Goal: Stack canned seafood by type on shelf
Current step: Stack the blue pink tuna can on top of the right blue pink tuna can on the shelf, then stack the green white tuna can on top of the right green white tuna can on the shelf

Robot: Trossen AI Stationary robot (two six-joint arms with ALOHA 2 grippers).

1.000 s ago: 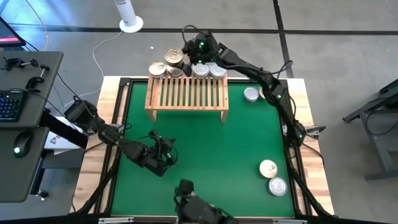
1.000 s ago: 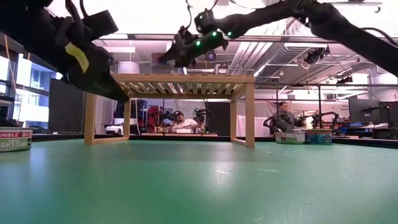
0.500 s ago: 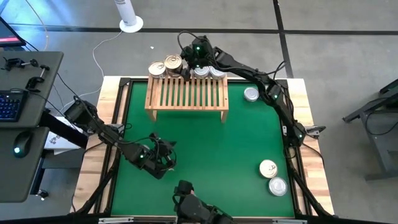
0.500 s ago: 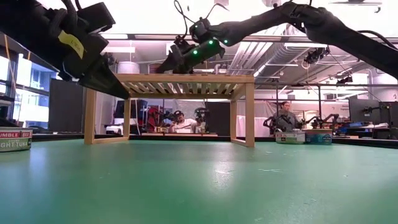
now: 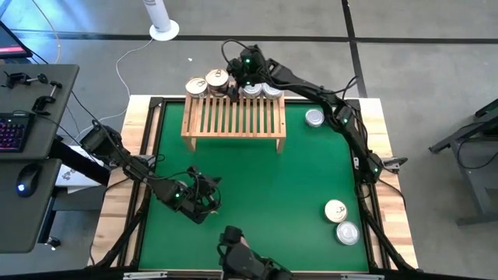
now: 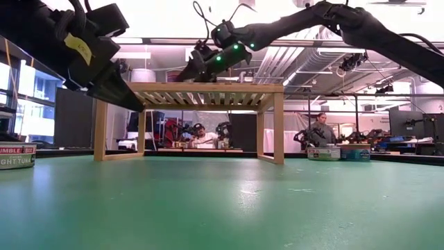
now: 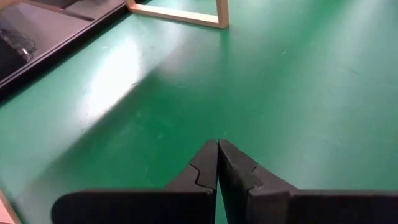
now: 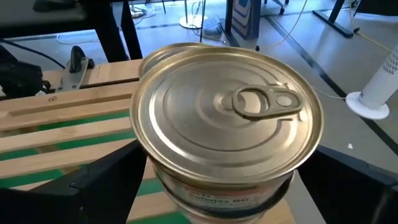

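The right tool (image 5: 230, 84) stands at the shelf's (image 5: 233, 117) far edge, its fingers spread wide on either side of a gold-lidded tin (image 8: 227, 127) that tops a stack of two — no grip is visible. The lower tin's label is cut off and unreadable. More tins sit along that edge: one (image 5: 196, 86) left of the stack, silver ones (image 5: 262, 90) to its right. In the low view the left arm hides the shelf's left corner; a tin (image 6: 16, 155) at the frame edge reads "UMBLE BE … GHT TUNA", partly cut off. Four tins (image 5: 314, 118) (image 5: 335, 210) (image 5: 347, 232) remain on the green mat (image 5: 272, 187). The left tool (image 7: 217, 167) — fingers pressed together, empty — hovers low over the mat. Compared with a second ago, the right tool's fingers have parted.
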